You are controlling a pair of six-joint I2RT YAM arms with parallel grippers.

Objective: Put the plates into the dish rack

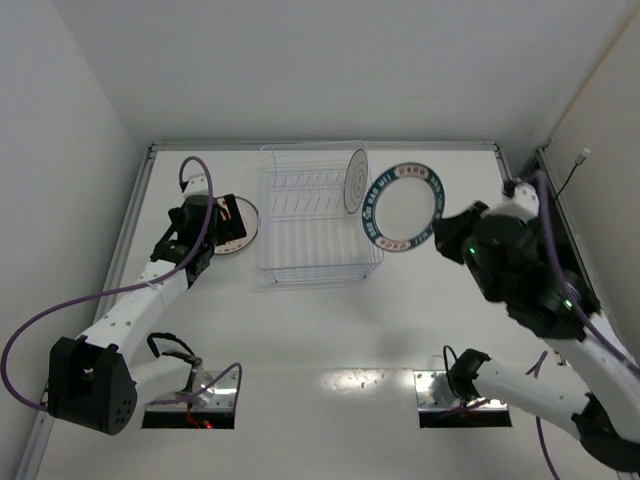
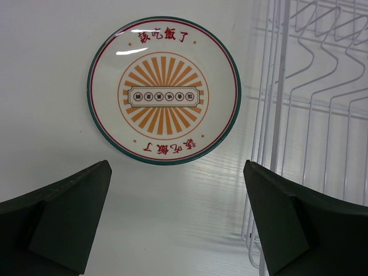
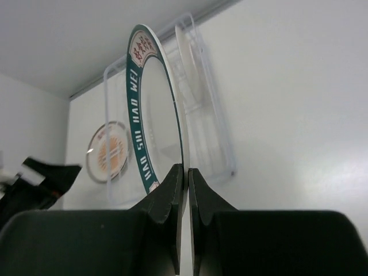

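The orange sunburst plate point(image 2: 164, 91) lies flat on the table left of the dish rack point(image 1: 312, 222). My left gripper point(image 2: 177, 167) hovers just short of it, open and holding nothing; from above the left gripper point(image 1: 226, 222) covers part of that plate point(image 1: 245, 222). A white ringed plate point(image 1: 355, 182) stands upright in the rack's right end. My right gripper point(image 3: 185, 170) is shut on the rim of the blue-rimmed plate point(image 3: 144, 115), holding it roughly flat. From above this plate point(image 1: 403, 207) hangs just right of the rack, with the right gripper point(image 1: 437, 231) at its right rim.
The rack's wire wall point(image 2: 276, 115) stands close to my left gripper's right finger. White walls enclose the table on the left, back and right. In the right wrist view the rack point(image 3: 215, 132) sits behind the held plate, with the orange plate point(image 3: 109, 152) beyond it.
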